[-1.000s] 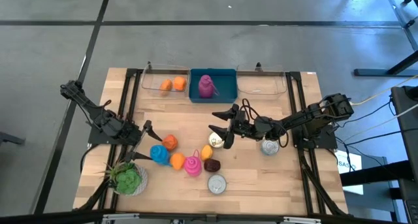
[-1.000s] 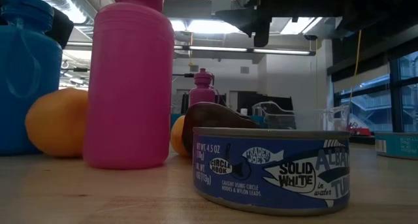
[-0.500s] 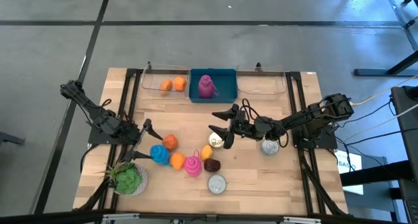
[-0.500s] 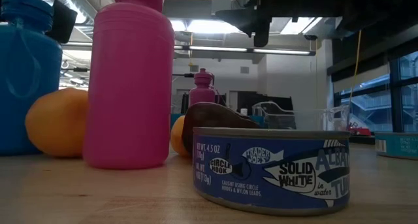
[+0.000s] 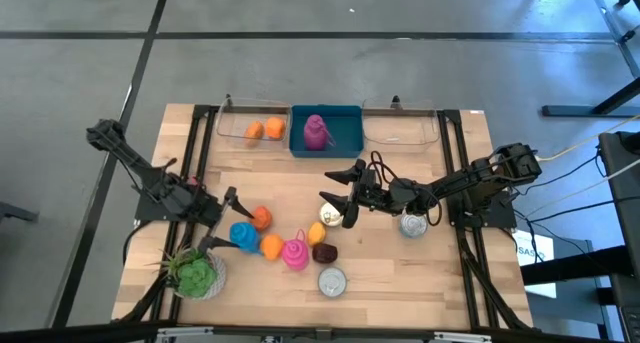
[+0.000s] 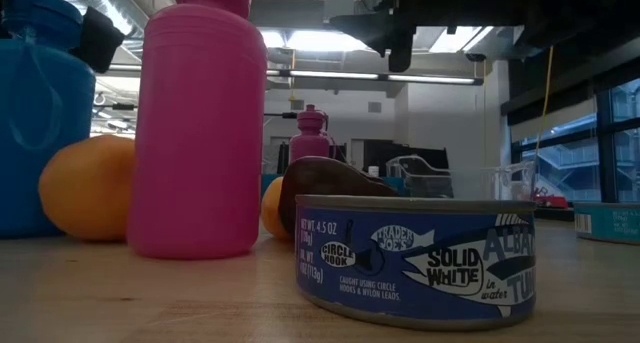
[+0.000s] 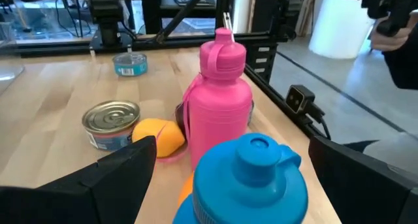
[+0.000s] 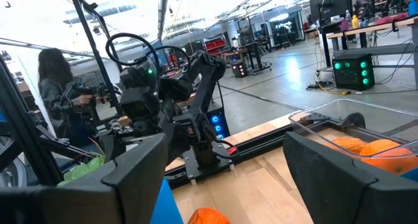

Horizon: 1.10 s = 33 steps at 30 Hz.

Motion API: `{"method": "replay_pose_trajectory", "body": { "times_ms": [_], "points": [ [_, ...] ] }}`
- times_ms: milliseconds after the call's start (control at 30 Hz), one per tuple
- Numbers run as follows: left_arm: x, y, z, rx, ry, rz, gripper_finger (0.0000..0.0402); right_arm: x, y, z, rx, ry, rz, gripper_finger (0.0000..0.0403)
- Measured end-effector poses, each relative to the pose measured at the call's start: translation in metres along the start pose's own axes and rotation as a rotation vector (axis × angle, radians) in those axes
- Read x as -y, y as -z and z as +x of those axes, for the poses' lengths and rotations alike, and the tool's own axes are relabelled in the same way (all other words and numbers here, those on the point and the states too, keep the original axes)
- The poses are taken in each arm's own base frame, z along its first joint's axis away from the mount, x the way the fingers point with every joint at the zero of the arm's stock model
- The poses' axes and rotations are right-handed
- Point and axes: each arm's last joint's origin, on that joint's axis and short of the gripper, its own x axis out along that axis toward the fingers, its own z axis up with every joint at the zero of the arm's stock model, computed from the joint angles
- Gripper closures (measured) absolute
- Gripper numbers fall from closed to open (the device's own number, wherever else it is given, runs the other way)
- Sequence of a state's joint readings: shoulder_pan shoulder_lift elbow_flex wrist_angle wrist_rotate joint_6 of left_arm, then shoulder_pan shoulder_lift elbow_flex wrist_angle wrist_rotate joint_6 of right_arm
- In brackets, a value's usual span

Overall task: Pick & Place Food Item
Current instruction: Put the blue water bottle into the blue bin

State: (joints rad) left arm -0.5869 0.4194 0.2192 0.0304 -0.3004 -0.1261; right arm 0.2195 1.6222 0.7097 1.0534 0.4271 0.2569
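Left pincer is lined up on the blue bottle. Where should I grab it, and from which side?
Grip the blue bottle across its round body, below the cap. It stands upright, so come in level, from the left table edge. The open left pincer already faces it from there. The pink bottle and oranges crowd its far side.
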Motion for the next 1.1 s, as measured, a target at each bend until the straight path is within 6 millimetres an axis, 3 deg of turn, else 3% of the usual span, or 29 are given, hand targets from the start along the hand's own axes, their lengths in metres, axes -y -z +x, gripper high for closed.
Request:
{"method": "replay_pose_trajectory", "body": {
  "times_ms": [1100],
  "points": [
    [0.0014, -0.0069, -0.0004, 0.068, 0.031, -0.004, 0.0009, 0.0002, 0.0007, 0.0, -0.006, 0.002, -0.004, 0.0097]
  ]
}}
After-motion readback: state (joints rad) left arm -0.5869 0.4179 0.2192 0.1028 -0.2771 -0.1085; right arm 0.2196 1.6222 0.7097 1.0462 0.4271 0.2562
